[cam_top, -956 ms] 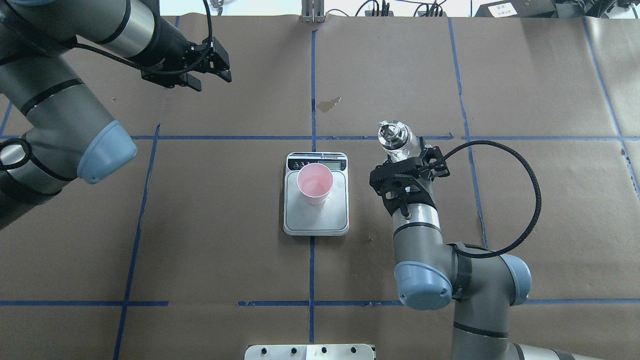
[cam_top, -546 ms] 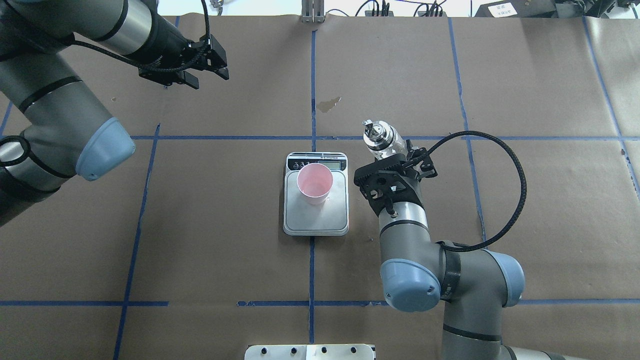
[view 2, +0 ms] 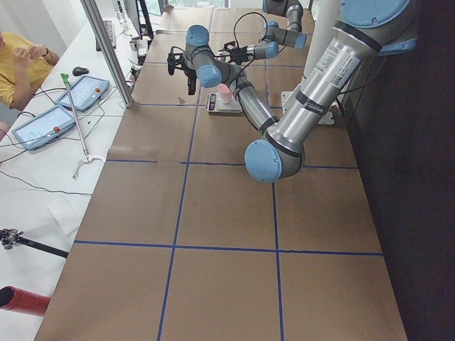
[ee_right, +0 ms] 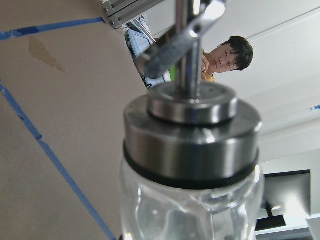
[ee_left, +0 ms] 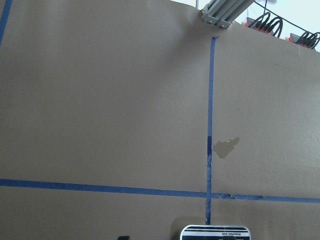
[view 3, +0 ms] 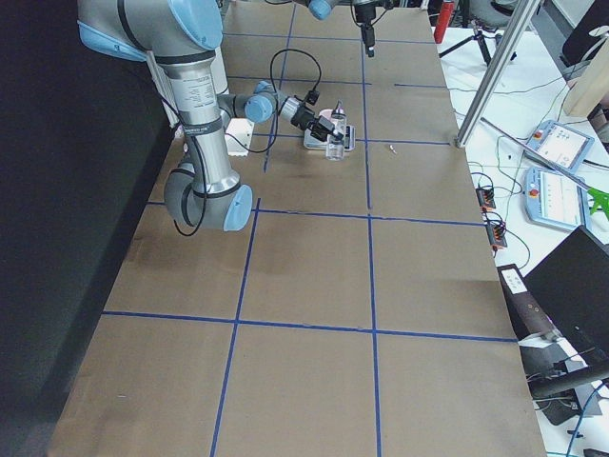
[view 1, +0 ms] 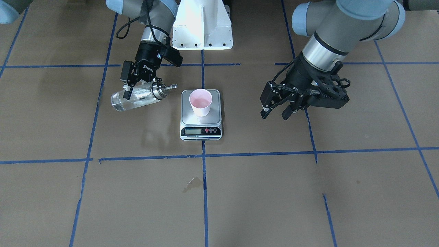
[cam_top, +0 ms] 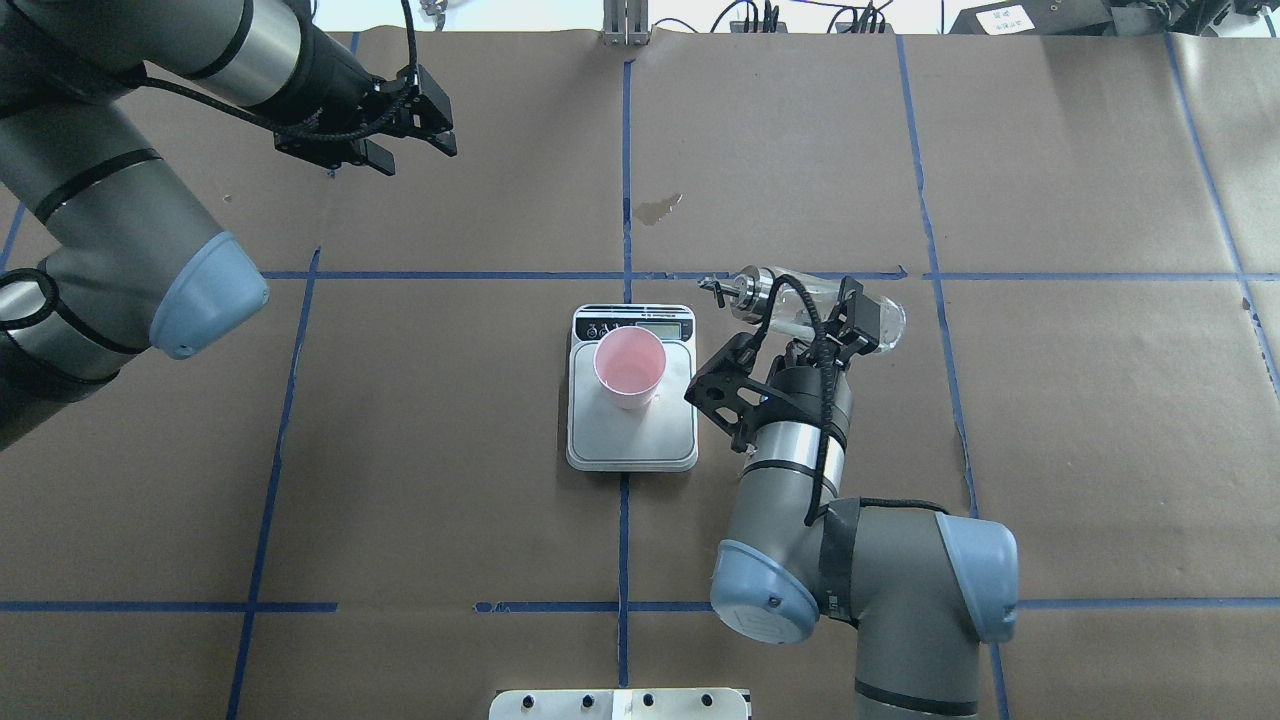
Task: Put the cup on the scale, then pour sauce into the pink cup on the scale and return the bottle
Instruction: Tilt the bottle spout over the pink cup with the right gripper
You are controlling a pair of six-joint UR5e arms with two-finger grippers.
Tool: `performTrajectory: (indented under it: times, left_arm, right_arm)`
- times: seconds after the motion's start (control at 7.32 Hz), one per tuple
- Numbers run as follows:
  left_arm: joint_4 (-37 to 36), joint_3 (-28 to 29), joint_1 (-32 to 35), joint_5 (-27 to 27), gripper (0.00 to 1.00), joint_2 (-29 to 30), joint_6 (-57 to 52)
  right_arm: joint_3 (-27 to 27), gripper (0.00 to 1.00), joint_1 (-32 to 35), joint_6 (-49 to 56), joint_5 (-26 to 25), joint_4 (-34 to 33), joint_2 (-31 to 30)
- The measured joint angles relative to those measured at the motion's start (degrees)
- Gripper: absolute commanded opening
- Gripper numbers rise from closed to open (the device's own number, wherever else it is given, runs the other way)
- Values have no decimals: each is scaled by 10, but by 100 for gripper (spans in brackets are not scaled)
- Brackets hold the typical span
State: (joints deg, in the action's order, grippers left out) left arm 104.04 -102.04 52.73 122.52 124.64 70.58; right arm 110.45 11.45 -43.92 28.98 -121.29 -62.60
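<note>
As it lies tipped, bottle (view 1: 144,96) in right end effector (view 1: 132,93)

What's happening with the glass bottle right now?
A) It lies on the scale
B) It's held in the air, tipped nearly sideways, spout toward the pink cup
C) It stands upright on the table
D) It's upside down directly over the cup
B: the right arm's jaws grip the bottle nearly level above the table beside the scale, spout aimed at the cup but not yet over it.

bottle (cam_top: 800,300) tipped sideways toward cup (cam_top: 628,368)
</note>
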Motion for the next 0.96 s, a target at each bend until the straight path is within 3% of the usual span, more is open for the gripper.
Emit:
performTrajectory:
  times: [0.41,0.96]
  left_arm:
    - [-1,-5,0,1,72,-6,1]
    - [-2,-12,5,14,72,-11,1]
  right_arm:
    - [1,0,-21,7,-54,-147,24]
    - [-1,0,-30,8,-103,-215,26]
